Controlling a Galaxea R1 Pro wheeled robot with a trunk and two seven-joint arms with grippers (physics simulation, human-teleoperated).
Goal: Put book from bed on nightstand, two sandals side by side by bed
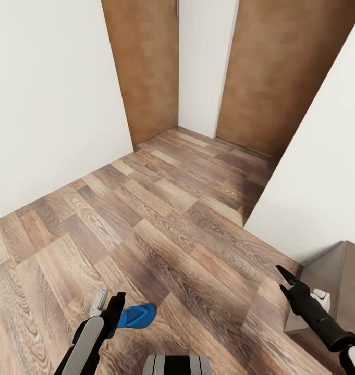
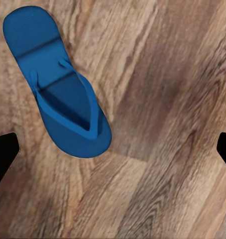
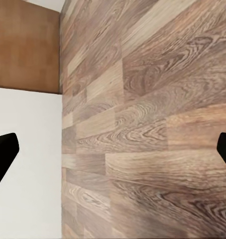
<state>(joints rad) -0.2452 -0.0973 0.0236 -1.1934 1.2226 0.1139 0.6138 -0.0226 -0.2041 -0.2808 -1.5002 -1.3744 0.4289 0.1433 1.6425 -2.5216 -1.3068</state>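
One bright blue sandal [image 1: 138,316] lies flat on the wood-plank floor, just in front of my base. My left gripper [image 1: 108,307] hangs over the floor right beside it, open and holding nothing. In the left wrist view the sandal [image 2: 58,84] lies strap side up, and its rounded end reaches close to the middle of the left gripper [image 2: 113,149], whose dark fingertips [image 2: 3,154] stand wide apart. My right gripper [image 1: 283,280] is raised at the lower right, open and empty; in its wrist view the right gripper [image 3: 113,152] faces bare floor. The book, the bed and the nightstand are out of view.
White walls [image 1: 41,104] close in on both sides, the right wall [image 1: 323,172] ending in a corner. Two brown wooden doors [image 1: 143,67] [image 1: 281,67] stand at the far end. A grey-brown boxy furniture corner [image 1: 336,276] sits beside my right arm.
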